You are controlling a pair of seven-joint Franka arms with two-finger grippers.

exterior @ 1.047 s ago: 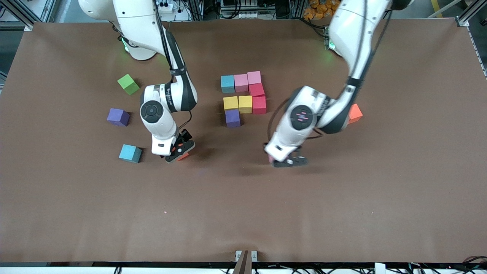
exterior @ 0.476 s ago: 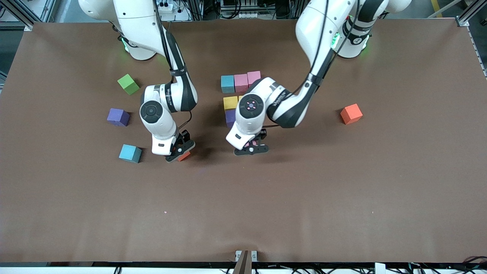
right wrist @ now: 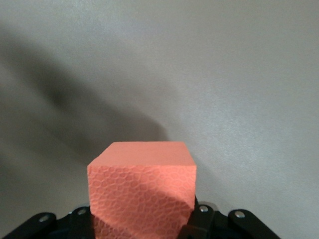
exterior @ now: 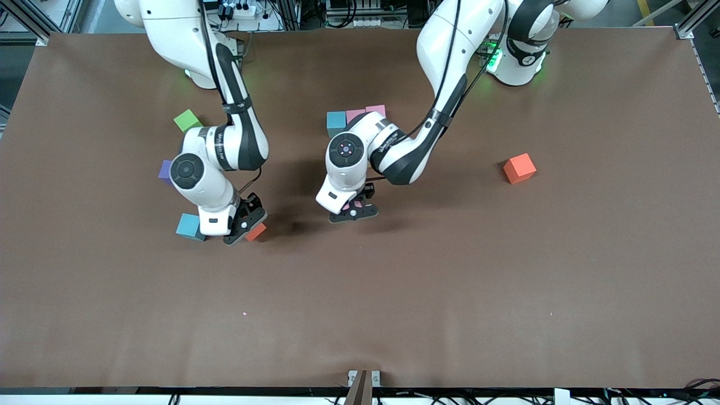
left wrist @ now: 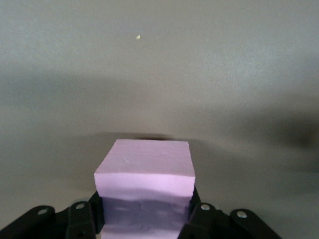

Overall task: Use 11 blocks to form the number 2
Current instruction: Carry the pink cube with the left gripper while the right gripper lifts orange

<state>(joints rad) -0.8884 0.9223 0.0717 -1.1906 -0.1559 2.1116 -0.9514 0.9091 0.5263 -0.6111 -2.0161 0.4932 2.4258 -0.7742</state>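
Note:
My left gripper [exterior: 354, 210] is shut on a pink block [left wrist: 144, 172] and hangs over bare table beside the partly built number 2. Of that figure only a blue block [exterior: 336, 121] and two pink blocks [exterior: 354, 115] [exterior: 376, 109] show. The left arm hides the others. My right gripper [exterior: 246, 225] is shut on an orange block [exterior: 256, 230] [right wrist: 142, 184], over the table beside a loose teal block [exterior: 188, 226]. A second orange block [exterior: 519, 168] lies alone toward the left arm's end. A purple block [exterior: 165, 170] peeks out from under the right arm.
A green cube [exterior: 187, 120] sits near the right arm's base. The brown table [exterior: 360, 315] stretches wide and bare toward the front camera.
The left arm has swept toward the right arm's end with the pink block and now covers most of the figure. The right arm has shifted toward the teal block with the orange block.

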